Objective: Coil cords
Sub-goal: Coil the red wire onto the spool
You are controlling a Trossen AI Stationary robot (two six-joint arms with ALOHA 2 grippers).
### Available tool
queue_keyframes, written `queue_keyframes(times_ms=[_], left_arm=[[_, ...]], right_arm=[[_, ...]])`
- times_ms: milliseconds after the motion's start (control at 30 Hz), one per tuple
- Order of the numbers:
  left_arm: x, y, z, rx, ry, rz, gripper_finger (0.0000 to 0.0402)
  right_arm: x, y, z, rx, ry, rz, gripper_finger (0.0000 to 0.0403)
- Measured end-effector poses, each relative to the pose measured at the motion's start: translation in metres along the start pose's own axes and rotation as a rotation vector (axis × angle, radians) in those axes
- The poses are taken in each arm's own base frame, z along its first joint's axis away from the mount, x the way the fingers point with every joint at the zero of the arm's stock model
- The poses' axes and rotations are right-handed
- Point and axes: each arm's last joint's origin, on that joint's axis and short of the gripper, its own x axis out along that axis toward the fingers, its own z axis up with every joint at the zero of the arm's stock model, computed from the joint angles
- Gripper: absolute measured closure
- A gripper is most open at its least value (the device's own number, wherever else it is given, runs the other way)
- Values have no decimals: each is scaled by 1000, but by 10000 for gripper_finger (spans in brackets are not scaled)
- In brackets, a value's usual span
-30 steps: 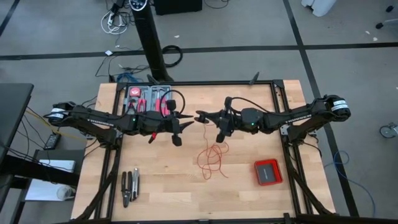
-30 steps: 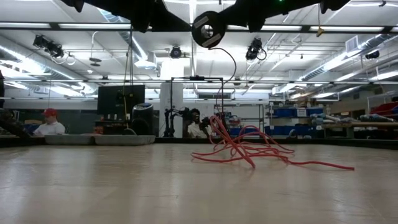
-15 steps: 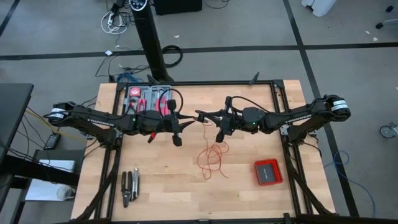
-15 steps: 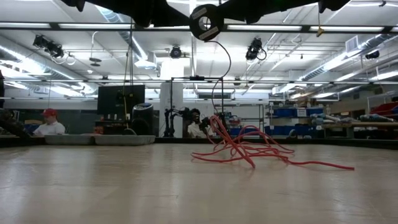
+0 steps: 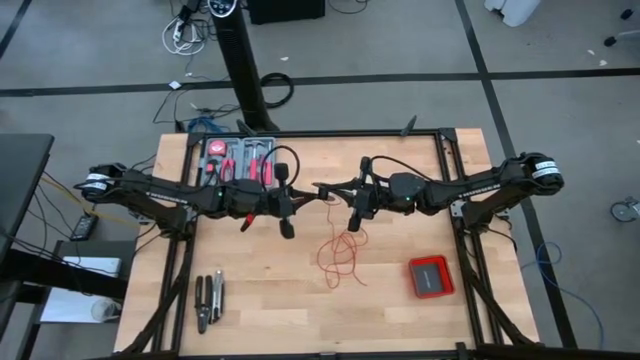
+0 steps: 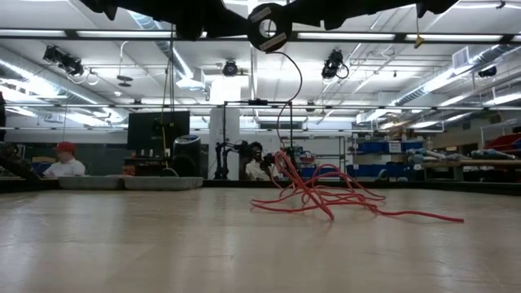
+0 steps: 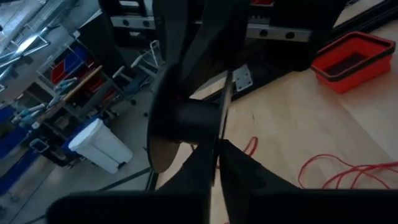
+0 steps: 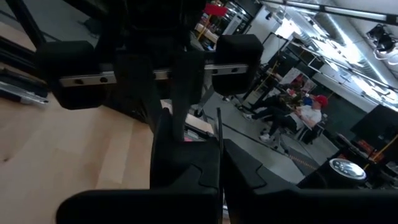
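A small black spool [image 6: 269, 26] hangs high over the table's middle, between my two grippers. My left gripper [image 5: 303, 194] comes from the left and my right gripper [image 5: 324, 189] from the right; both are shut on the spool. The cord, a thin red wire [image 5: 340, 255], lies in loose loops on the table below the grippers. One slack strand [image 6: 298, 77] curves down from the spool to the pile [image 6: 326, 198]. My left gripper pinches the thin edge of one spool flange [image 7: 217, 140] between its two fingers, coming level from the table's left. The spool is lifted clear, its hub [image 7: 194, 118] lying sideways. My right gripper pinches a thin flange edge [image 8: 219, 134] between its two fingers, coming level from the table's right. The spool hangs clear of the table between the two grippers.
A tray of pink-handled tools [image 5: 240, 160] sits at the far left. Dark pliers [image 5: 208, 300] lie near the front left. A flat red square box [image 5: 431, 277] lies at the right front. People sit in the room beyond the far edge [image 6: 65, 163].
My left gripper has shut and taken hold of the spool's flange. The spool has shifted a little upward in the low view. The wire loops on the table have stayed where they were.
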Motion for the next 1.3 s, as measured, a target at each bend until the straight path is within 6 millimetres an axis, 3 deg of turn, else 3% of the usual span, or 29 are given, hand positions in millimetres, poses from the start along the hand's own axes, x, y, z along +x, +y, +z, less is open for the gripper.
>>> queue_keyframes(times_ms=[500, 667, 867, 1033, 1300], left_arm=[[0, 1, -2, -4, 21, 22, 400], [-1, 7, -6, -17, 54, 31, 401], [1, 10, -8, -63, 33, -7, 401], [-1, 13, -9, -151, 11, -82, 401], [1, 30, -16, -293, -43, -160, 401]], right_arm=[[-2, -3, 4, 72, -32, -6, 290], [-15, -6, 18, 37, -25, -96, 285], [-20, -6, 19, 9, 9, -125, 285], [-26, -9, 15, -78, 167, -253, 287], [-39, -12, 16, -31, 137, -73, 289]])
